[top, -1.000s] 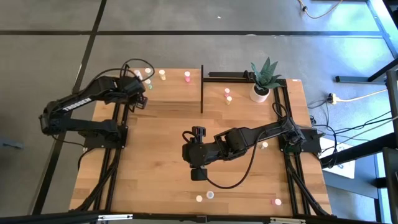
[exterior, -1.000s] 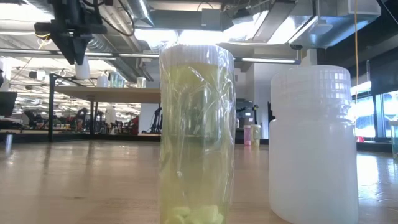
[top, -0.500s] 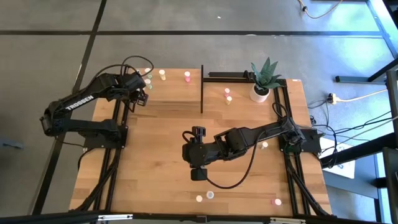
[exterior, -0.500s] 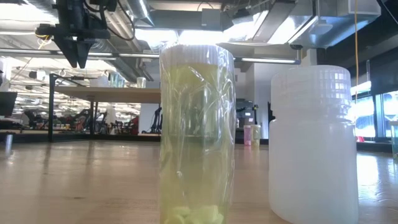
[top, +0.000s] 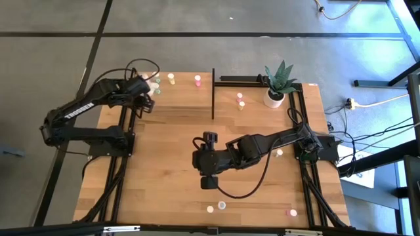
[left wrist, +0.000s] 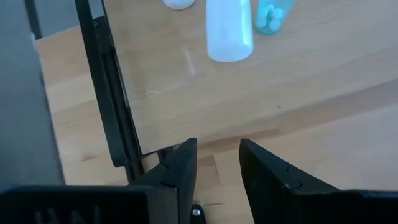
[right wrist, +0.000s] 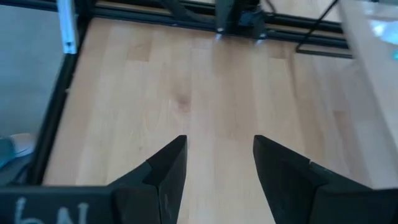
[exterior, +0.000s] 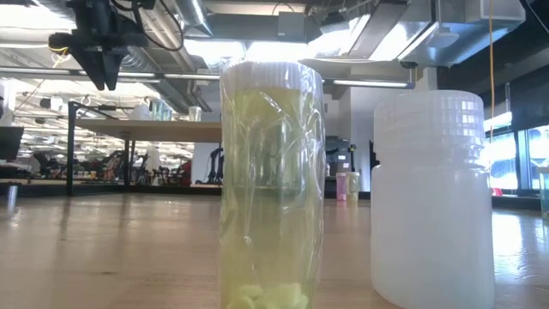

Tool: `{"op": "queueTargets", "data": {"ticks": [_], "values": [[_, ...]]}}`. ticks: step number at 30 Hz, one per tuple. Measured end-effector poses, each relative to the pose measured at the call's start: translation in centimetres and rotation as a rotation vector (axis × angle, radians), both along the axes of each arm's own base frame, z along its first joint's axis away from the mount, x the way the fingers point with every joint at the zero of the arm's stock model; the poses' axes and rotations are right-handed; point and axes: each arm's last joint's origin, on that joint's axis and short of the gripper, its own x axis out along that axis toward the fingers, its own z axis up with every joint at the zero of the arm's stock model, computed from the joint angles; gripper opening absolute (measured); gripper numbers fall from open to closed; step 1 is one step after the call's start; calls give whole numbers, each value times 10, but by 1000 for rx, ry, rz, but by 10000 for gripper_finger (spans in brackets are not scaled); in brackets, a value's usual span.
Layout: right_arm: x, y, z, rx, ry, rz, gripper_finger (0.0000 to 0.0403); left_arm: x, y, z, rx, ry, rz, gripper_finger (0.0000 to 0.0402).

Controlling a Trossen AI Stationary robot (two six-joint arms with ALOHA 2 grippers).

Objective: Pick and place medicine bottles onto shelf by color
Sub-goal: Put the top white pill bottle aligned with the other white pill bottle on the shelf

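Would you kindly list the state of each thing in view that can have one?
Left pincer: open, empty, raised near the table's far-left corner.
Right pincer: open, empty, over bare wood at mid-table.
White bottle: upright.
Yellow-green bottle: upright, capped.
Plant pot: upright on the table.

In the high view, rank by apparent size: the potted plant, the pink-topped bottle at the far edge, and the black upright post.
1. Potted plant
2. Black upright post, long but thin
3. Pink-topped bottle, a tiny dot

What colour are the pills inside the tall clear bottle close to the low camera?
Pale yellow-green; the clear bottle shows them best in the low view.
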Motion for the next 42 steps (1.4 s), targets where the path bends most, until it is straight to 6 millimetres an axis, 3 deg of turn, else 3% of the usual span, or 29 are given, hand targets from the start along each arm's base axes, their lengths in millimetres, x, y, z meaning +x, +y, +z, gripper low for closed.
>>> {"op": "queueTargets", "data": {"ticks": [11,21,29,36,42], "values": [[-15,-17,27,-25,-65,-64,186,-24,-29,17,95,-132,-183,113],[-44,-63,65,-57,-112,-195,186,-24,-34,19,118,-153,-229,114],[-42,-102,66,-112,-159,-504,186,-24,-34,19,138,-147,-221,114],[-43,-116,69,-229,-215,-658,186,-4,-25,23,200,-193,-276,114],[-42,-123,68,-236,-208,-673,186,13,-8,17,202,-152,-213,114]]}}
